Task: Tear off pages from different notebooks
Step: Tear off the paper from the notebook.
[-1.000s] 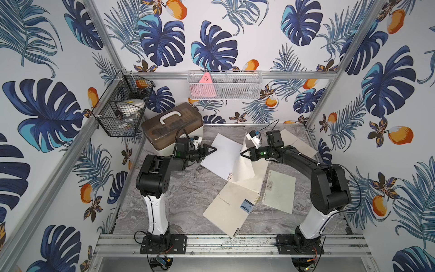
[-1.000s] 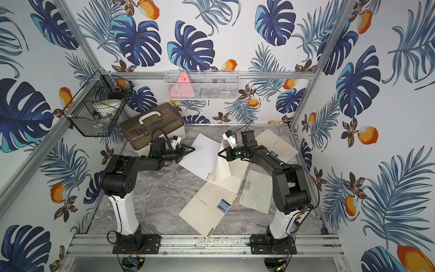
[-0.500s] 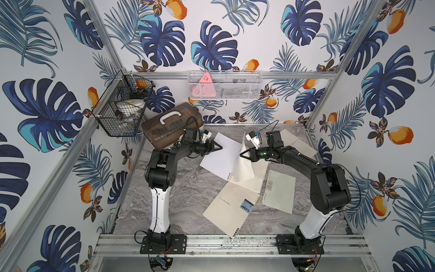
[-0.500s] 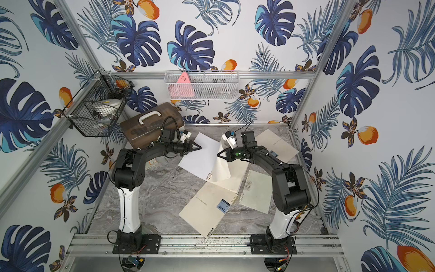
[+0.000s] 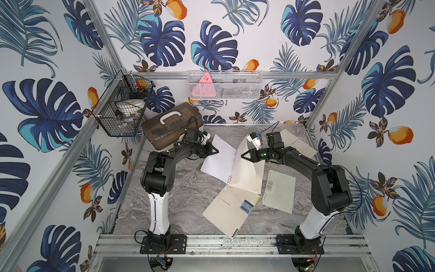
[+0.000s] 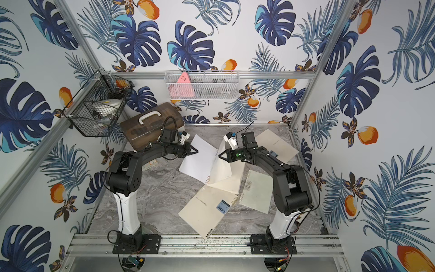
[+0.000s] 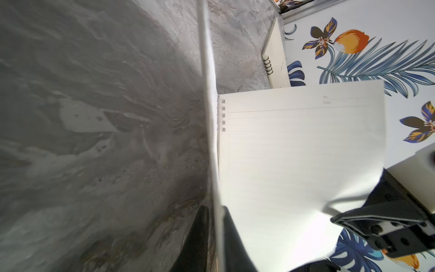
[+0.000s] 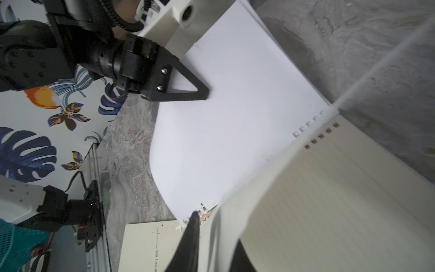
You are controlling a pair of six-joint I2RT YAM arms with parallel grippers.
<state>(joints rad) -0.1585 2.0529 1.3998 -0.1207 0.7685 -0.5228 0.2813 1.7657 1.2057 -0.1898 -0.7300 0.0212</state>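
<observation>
Grey marbled bench in a booth papered with blue leaves and orange fruit; two black-and-white arms reach in from the near rail. At mid-bench an open notebook lies with its coil running near to far.

The left tool is clenched on the far left edge of the notebook's white sheet, which lies left of the coil. The left wrist view shows that edge pinched between the two dark fingers.

The right tool hovers just right of the coil, its tip facing the left tool. A cream page stands up from the coil and passes between its fingers; I cannot tell whether it is clamped or let loose.

A closed CAMP notebook lies nearer, touching the open one's near corner. A small notebook lies just to the right. A fourth notebook lies at the far right, partly under the right arm.

A brown-lidded box with a white handle sits at the far left. A black wire basket on the left wall holds white items too unclear to name. A white mesh tray on the far wall holds a pink triangle.
</observation>
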